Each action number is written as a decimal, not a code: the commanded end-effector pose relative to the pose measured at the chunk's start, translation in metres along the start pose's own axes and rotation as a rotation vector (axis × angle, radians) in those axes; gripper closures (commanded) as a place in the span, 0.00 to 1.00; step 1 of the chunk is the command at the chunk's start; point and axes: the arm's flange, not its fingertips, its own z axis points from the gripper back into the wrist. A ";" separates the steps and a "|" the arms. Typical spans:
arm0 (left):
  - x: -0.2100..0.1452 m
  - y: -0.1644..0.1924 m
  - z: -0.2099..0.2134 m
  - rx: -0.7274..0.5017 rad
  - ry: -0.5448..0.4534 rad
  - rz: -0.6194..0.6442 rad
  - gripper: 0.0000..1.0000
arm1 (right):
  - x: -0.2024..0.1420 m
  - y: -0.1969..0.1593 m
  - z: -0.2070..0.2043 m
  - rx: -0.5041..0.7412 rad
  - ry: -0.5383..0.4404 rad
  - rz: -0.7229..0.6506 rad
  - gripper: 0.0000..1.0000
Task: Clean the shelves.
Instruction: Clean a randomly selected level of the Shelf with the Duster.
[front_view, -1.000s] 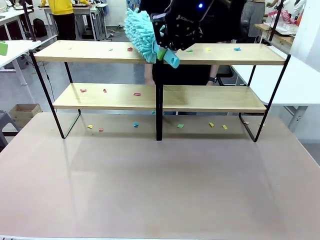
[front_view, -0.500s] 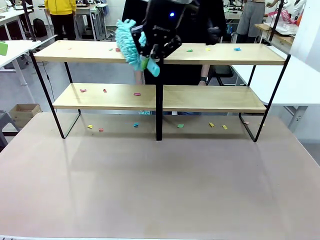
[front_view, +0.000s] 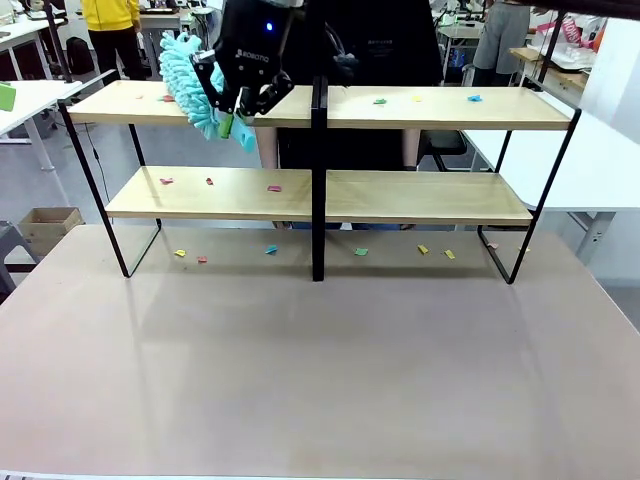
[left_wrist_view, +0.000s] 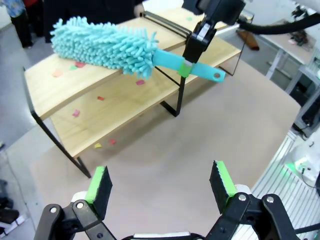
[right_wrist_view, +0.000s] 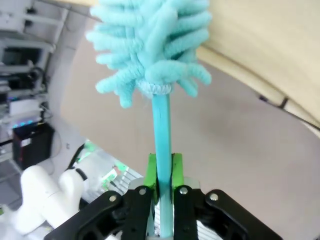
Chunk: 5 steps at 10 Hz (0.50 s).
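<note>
— What is the right end effector (right_wrist_view: 164, 169) doing?
— It is pinching the handle of a teal duster (front_view: 185, 62) tight between its green pads. The fluffy head is reaching just past it, over the upper left board of the shelves (front_view: 430, 110).
— And the left end effector (left_wrist_view: 160, 182)?
— It is hovering with its fingers spread wide, gripping nothing. The shelves are standing well ahead of it, with coloured scraps (front_view: 274, 188) lying on the boards and on the worktop (front_view: 320, 380) beneath.
</note>
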 end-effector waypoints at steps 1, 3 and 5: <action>0.000 0.000 0.000 0.002 0.001 0.000 0.00 | 0.022 0.010 0.014 -0.009 0.041 0.096 0.87; 0.000 0.000 0.000 0.002 0.001 0.000 0.00 | 0.023 0.006 0.032 -0.015 0.098 0.190 0.87; 0.000 0.000 0.000 0.002 0.001 0.000 0.00 | 0.028 0.003 0.051 0.007 0.221 0.335 0.87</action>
